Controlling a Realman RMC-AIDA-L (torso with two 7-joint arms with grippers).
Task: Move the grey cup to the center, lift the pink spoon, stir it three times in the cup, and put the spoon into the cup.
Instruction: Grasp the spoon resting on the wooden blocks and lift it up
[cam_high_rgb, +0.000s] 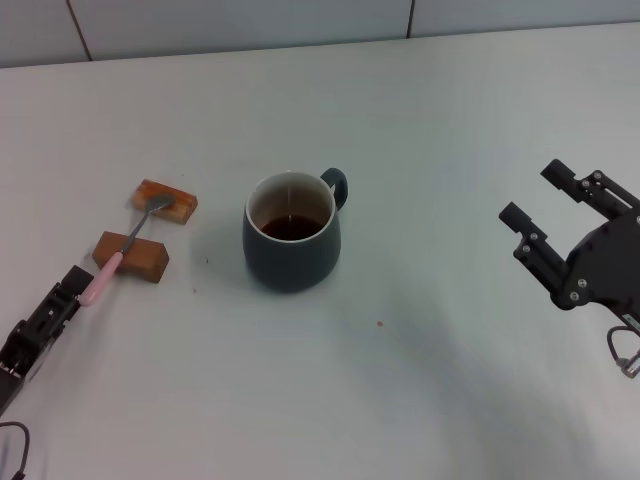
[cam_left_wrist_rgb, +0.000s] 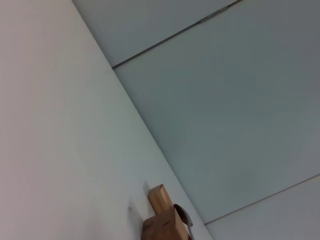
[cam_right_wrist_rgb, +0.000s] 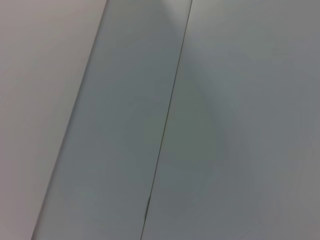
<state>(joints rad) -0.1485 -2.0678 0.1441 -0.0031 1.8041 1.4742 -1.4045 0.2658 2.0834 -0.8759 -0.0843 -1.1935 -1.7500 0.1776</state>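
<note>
The grey cup stands upright near the middle of the table, handle to the far right, with dark brown liquid inside. The pink spoon lies across two brown wooden blocks, its silver bowl on the far block and its pink handle pointing toward me. My left gripper sits low at the table's left, right at the end of the pink handle. My right gripper hangs open and empty at the right, well clear of the cup. The left wrist view shows the spoon's silver bowl behind a block.
The far wooden block and the near wooden block stand left of the cup; both also show in the left wrist view. A small brown speck lies in front of the cup. A tiled wall runs behind the table.
</note>
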